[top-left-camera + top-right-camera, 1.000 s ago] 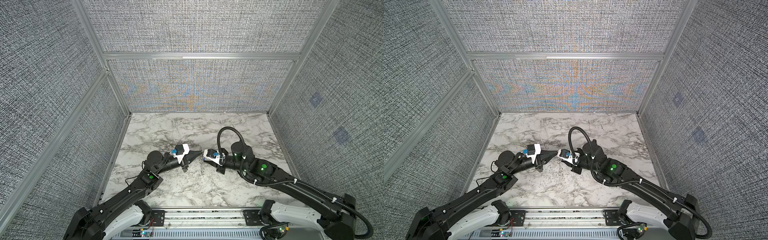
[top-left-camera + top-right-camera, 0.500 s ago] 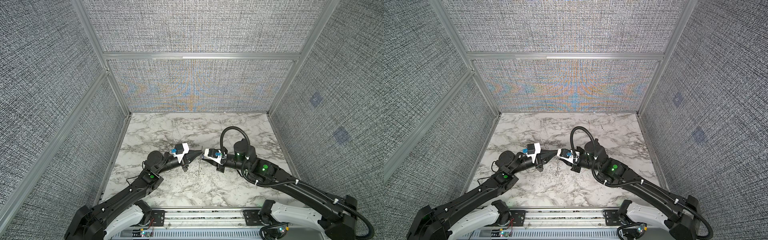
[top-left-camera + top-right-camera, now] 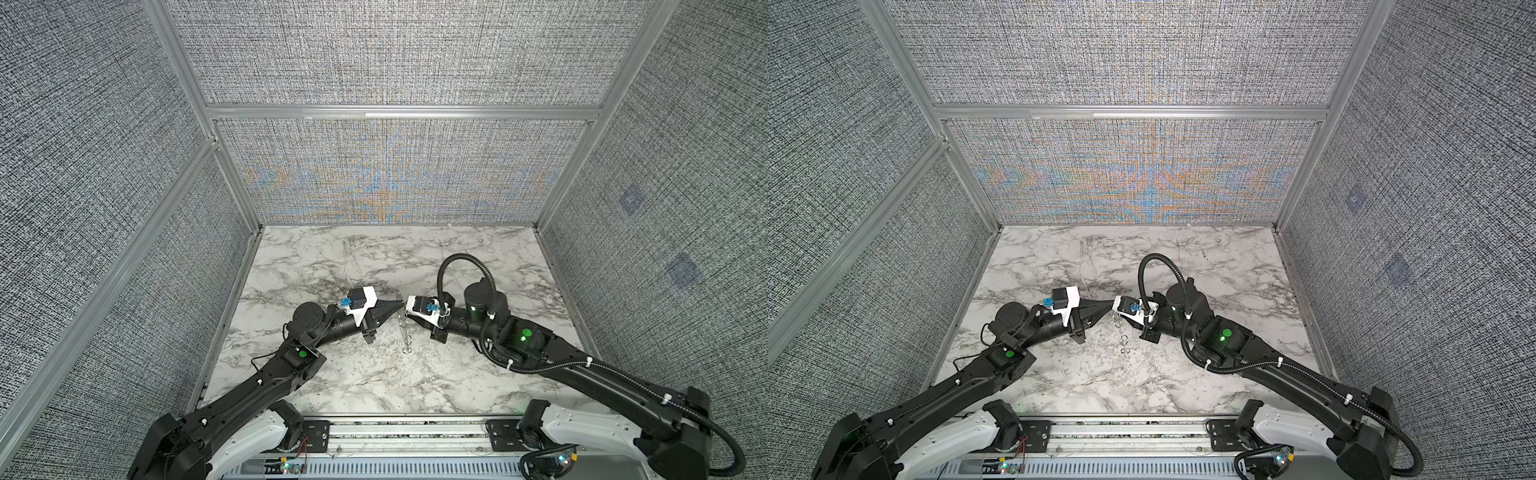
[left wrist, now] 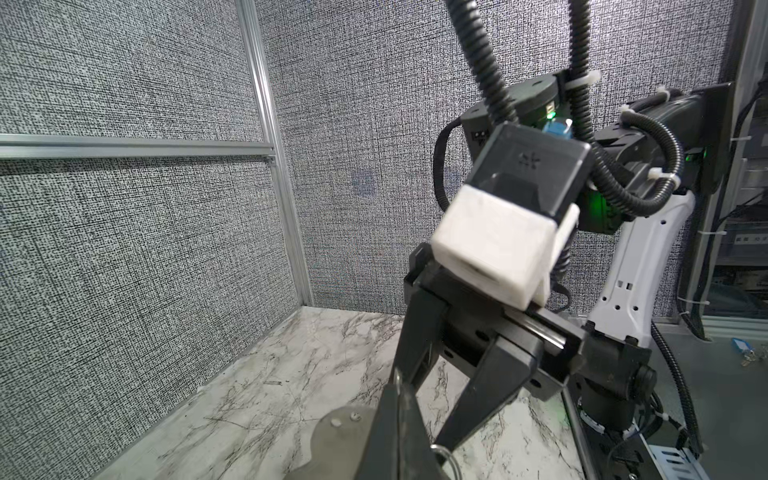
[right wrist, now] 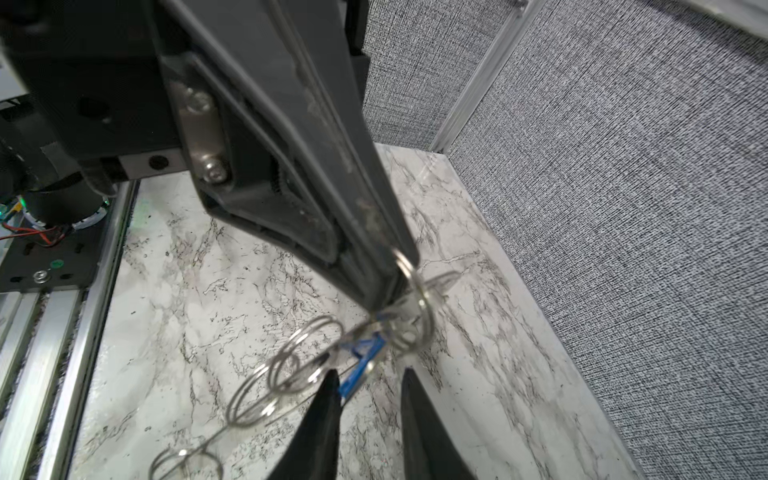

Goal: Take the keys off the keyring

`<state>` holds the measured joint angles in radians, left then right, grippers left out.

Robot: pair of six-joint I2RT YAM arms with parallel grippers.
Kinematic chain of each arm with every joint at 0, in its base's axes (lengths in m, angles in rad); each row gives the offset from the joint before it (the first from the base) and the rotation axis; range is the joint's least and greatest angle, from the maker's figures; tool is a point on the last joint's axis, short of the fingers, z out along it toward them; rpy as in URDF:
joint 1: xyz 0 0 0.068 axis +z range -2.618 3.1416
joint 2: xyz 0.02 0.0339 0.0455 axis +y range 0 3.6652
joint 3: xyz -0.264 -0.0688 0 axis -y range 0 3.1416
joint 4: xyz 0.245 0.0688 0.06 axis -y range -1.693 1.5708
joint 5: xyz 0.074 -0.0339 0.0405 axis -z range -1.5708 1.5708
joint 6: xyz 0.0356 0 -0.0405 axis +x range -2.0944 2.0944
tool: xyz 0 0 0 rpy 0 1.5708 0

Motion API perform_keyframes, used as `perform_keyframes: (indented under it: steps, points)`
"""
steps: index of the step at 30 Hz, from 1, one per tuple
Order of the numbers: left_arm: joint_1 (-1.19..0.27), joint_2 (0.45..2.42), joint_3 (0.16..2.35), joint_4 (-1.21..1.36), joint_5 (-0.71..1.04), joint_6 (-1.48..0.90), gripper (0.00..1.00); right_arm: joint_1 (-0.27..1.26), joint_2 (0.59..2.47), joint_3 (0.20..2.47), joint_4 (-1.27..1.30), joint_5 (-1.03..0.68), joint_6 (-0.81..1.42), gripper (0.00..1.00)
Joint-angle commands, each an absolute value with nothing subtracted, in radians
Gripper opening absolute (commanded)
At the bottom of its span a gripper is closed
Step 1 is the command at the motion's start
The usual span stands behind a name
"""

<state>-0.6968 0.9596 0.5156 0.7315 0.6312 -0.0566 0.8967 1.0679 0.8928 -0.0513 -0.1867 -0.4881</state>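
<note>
Marble tabletop [image 3: 374, 257], mid-frame: little had shifted over the last second. Left gripper [image 3: 400, 306] stayed clamped on the keyring [image 5: 421, 291]; right gripper [image 5: 369, 376], jaws parted, flanked the blue-tagged key [image 5: 360, 361], apparently still threaded, so removal remained undone.

Nothing here reads as plain words or numbers.

- **Camera housing:** a small embossed mark [image 4: 531, 158] sits on the black camera housing [image 4: 552, 174] in the left wrist view. It may be a maker's logo, but it is too soft to make out.
- **Rack:** past the cell's edge, a pale label strip [image 4: 748, 239] on a rack [image 4: 744, 199] carries tiny characters, unreadable.
- **Side wall:** two bluish square patches [image 3: 631, 199] show on the side wall [image 3: 685, 124] in both top views. No lettering is legible on them.
</note>
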Motion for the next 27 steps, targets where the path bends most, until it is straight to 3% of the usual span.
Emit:
perform_keyframes:
  steps: [1,14,27]
  points:
    - [-0.694,0.964,0.522,0.776,0.638,-0.063,0.0,0.898,1.059,0.881,0.024,-0.178,-0.47,0.26]
    - [-0.692,0.959,0.526,0.769,0.632,-0.063,0.0,0.9,1.041,0.868,-0.015,-0.197,-0.49,0.02]
    - [-0.69,0.969,0.526,0.763,0.66,-0.069,0.0,0.909,1.042,0.917,-0.103,-0.26,-0.556,0.0]
